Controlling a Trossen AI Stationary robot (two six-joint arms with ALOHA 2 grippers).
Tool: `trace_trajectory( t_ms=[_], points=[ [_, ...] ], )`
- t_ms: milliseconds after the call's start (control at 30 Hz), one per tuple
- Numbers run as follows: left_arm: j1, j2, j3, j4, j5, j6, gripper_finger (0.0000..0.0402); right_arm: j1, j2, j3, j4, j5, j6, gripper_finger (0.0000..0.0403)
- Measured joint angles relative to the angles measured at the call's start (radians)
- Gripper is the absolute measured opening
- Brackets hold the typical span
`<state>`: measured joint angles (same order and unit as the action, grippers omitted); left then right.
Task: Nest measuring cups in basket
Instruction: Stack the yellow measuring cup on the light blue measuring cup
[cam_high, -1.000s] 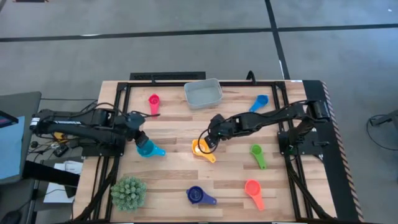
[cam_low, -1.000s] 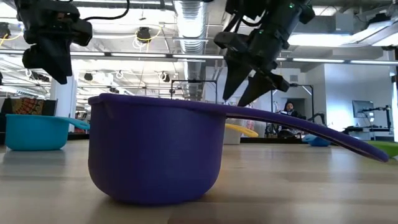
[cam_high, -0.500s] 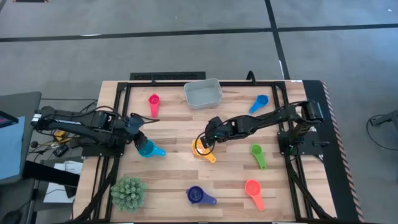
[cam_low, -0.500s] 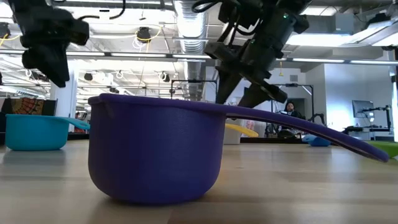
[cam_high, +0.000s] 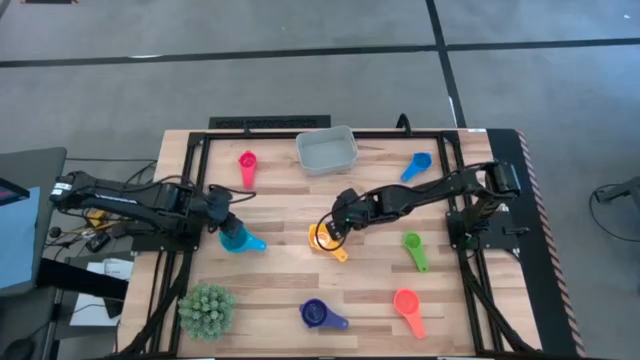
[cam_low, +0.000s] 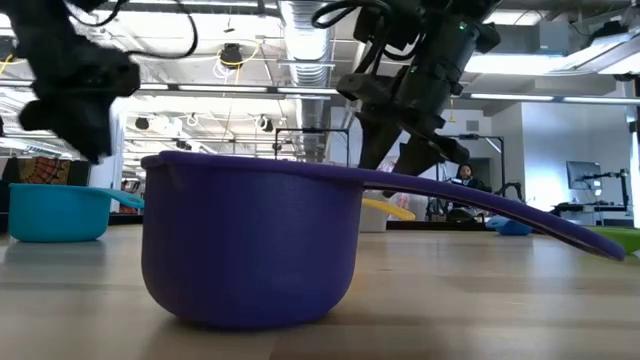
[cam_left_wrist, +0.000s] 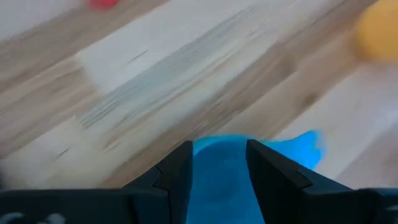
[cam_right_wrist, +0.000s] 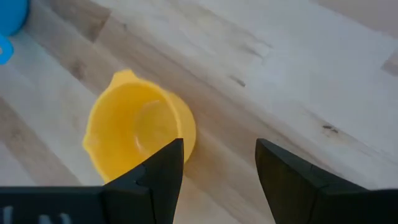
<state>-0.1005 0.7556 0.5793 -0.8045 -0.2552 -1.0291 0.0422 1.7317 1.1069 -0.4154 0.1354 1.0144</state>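
Left gripper (cam_high: 226, 223): fingers spread either side of the light blue cup (cam_high: 238, 240), left of centre. Spiky green plant (cam_high: 207, 308) at the near left corner. Red cup (cam_high: 247, 163) and basket (cam_high: 327, 150) at the far edge. Dark blue cup (cam_high: 318, 315) near front. Right gripper (cam_high: 332, 231): parted, empty, just over the yellow cup (cam_high: 324, 239) mid-table. Blue cup (cam_high: 416, 165), green cup (cam_high: 413, 247), orange cup (cam_high: 407, 305) lie rightward. No legible writing.

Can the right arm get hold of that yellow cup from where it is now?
Probably yes. The right gripper hangs open right beside the yellow cup, one finger near its rim, with bare table around it and nothing lying between them.
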Motion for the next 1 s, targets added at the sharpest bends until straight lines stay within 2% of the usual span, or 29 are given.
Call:
trace_trajectory(
  t_ms=[100, 200, 333, 567, 767, 900, 1000],
  points=[
    [0.000, 0.049, 0.000, 0.206, -0.028, 0.095, 0.0137, 0.008, -0.001, 0.000, -0.012, -0.019, -0.001, 0.0220],
    [0.013, 0.174, 0.001, 0.443, -0.007, 0.154, 0.0137, 0.030, -0.043, -0.001, -0.079, -0.029, -0.002, 0.0219],
    [0.038, 0.371, 0.001, 0.706, 0.029, 0.112, 0.0137, 0.054, -0.136, -0.001, -0.213, 0.005, -0.018, 0.0221],
    [0.063, 0.631, 0.002, 1.004, 0.030, -0.008, 0.0137, 0.053, -0.283, 0.000, -0.424, 0.080, -0.058, 0.0217],
    [0.053, 0.787, 0.127, 1.044, 0.038, -0.014, 0.0137, 0.053, -0.326, 0.000, -0.538, 0.120, -0.080, 0.0217],
    [0.048, 0.860, 0.250, 0.905, 0.042, -0.010, 0.0137, 0.055, -0.344, 0.000, -0.548, 0.119, -0.089, 0.0215],
    [0.049, 0.903, 0.344, 0.721, 0.036, -0.015, 0.0137, 0.067, -0.355, -0.002, -0.559, 0.120, -0.100, 0.0214]
  ],
)
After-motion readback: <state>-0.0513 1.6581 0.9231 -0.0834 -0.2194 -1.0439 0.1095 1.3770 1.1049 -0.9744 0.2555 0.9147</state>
